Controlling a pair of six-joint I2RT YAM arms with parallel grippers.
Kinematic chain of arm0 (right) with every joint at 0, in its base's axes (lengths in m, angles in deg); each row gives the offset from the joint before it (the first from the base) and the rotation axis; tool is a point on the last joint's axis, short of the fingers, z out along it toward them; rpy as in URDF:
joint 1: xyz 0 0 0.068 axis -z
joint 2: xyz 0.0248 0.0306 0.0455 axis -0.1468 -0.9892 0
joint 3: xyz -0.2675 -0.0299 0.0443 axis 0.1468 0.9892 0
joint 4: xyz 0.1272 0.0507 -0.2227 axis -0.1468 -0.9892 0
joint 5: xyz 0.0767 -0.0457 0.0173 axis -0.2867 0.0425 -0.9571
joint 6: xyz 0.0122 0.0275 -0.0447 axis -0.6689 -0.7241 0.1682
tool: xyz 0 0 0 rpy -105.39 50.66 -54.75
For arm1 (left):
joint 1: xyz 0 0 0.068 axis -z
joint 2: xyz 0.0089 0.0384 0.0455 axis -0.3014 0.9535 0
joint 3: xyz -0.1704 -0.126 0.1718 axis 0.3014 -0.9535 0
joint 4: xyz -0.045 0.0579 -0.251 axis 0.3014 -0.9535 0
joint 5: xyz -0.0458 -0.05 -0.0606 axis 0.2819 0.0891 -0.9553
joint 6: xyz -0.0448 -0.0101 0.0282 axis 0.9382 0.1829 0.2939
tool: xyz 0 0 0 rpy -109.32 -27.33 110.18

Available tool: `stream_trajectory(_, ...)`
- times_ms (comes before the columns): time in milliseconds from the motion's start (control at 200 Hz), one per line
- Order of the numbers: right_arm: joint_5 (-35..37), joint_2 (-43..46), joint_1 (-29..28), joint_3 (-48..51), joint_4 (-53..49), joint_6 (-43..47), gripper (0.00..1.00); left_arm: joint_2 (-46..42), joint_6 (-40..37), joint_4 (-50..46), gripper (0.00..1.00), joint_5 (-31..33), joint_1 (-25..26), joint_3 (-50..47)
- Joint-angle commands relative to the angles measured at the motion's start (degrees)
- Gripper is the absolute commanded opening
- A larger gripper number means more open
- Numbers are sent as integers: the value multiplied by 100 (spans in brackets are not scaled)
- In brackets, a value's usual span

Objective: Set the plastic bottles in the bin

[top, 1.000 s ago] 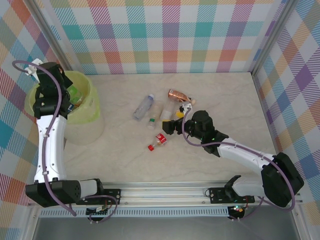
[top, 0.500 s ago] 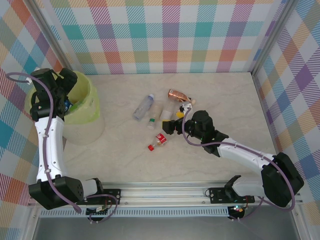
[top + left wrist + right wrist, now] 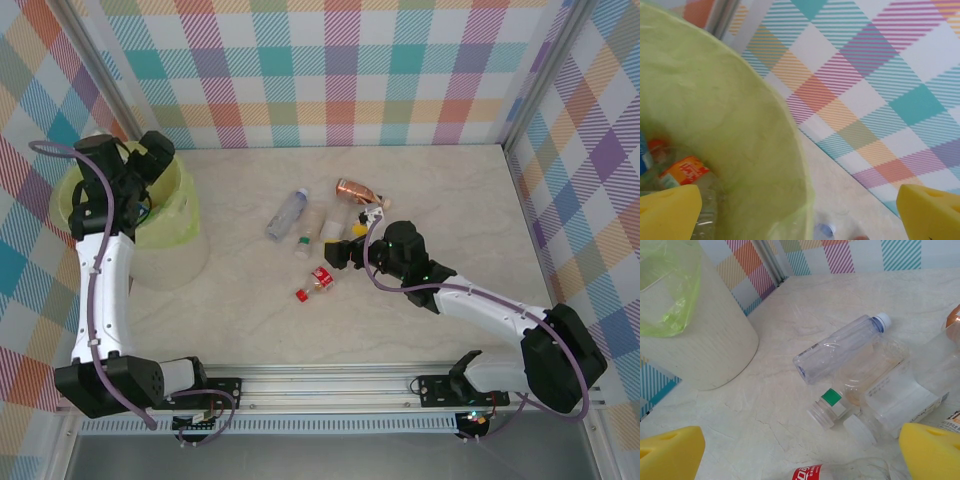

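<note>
Five plastic bottles, possibly six since the right arm hides part of the group, lie loose on the counter, well to the right of the bin. Several more lie inside the bin, among them an orange-labelled bottle.

Over the bin's mouth the left fingers stand spread fully wide and hold nothing. The right fingers are equally wide and empty, hovering at the edge of the group on its side away from the bin.

Step in hand, by my judgement: the right arm takes a bottle. Recommended target is the red-labelled bottle, which lies a little apart from the others. Close across its body, not its cap. Lift well clear before travelling toward the bin, so that neighbouring bottles are not set rolling. The left arm should vacate the bin's mouth first.
</note>
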Motion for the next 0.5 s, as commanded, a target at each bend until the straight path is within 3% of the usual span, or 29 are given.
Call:
stream_trajectory(0,169,22,-39,-52,39,-86,100,-2,-532,339,100,-106,534,342)
stream_trajectory(220,867,85,-32,24,-135,-364,100,651,-1902,-112,100,350,1902,866)
stream_trajectory(495,1528,168,-24,77,-699,-695,100,2125,-2389,-579,100,131,2635,1202)
